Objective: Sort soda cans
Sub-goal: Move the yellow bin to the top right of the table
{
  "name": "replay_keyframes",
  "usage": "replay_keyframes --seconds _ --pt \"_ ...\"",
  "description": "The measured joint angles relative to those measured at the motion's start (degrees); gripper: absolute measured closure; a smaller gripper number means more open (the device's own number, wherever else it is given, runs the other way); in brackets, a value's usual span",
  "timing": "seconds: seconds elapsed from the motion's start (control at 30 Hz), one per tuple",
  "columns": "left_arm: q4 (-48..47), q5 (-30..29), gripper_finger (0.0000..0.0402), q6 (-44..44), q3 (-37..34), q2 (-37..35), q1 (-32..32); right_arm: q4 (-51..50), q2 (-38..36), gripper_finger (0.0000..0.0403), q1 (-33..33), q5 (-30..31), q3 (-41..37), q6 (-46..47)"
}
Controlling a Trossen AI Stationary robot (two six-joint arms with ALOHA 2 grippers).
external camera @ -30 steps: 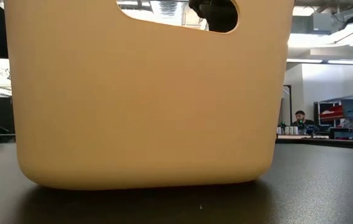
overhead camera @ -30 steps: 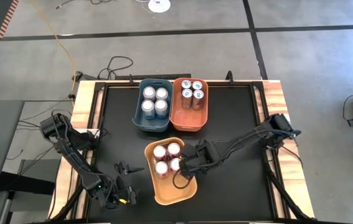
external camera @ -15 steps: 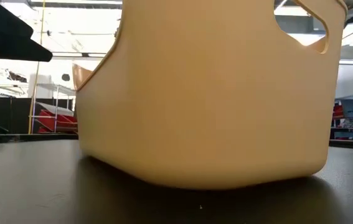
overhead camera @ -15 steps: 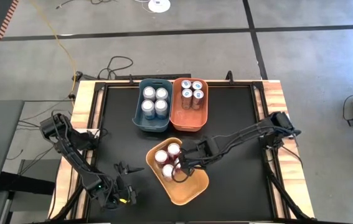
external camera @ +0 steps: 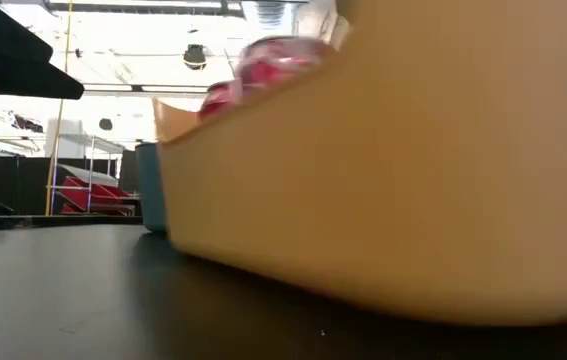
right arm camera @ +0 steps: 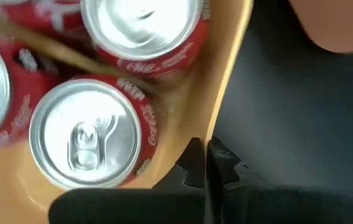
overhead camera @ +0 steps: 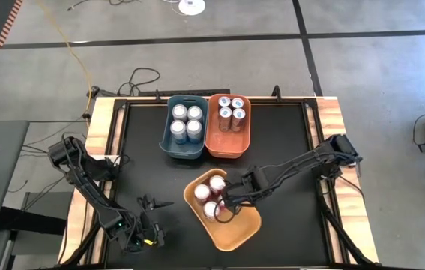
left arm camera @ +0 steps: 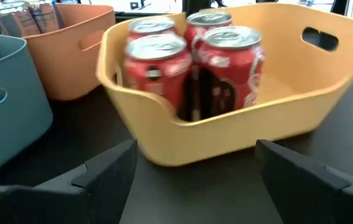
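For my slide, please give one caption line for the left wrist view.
Four red soda cans stand together at one end of the yellow bin, beside an orange bin and a blue bin.

We count twelve soda cans, all upright with silver tops, grouped by colour. Four white cans (overhead camera: pixel 186 121) stand two by two in the blue bin at the far side of the bench. Four brownish cans with blue marks (overhead camera: pixel 231 112) fill the far half of the orange bin beside it. Four red cans (overhead camera: pixel 211 197) crowd the far end of the yellow bin, which sits skewed nearer the front.
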Motion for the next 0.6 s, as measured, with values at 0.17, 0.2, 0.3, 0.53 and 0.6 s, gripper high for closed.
replay_keyframes --seconds 0.17,0.2,0.3,0.53,0.6 --pt "-0.02 -0.04 0.0084 1.54 0.02 0.00 0.35 -5.83 -2.49 0.0398 1.28 0.89 -0.03 4.32" --pt "-0.02 -0.04 0.0084 2.00 0.00 0.00 0.54 -7.19 -2.74 0.0398 1.63 1.38 -0.02 5.57" --pt "-0.01 -0.11 0.0084 3.82 0.01 0.00 1.34 -10.73 -2.84 0.0398 2.56 1.96 -0.02 8.86" --pt "-0.02 -0.15 0.0084 8.31 0.00 0.00 3.48 -15.05 -2.85 0.0398 4.40 5.04 0.04 14.92" --pt "-0.02 -0.14 0.0084 9.39 0.00 0.00 4.07 -17.46 -2.88 0.0398 4.73 5.11 0.09 17.24"
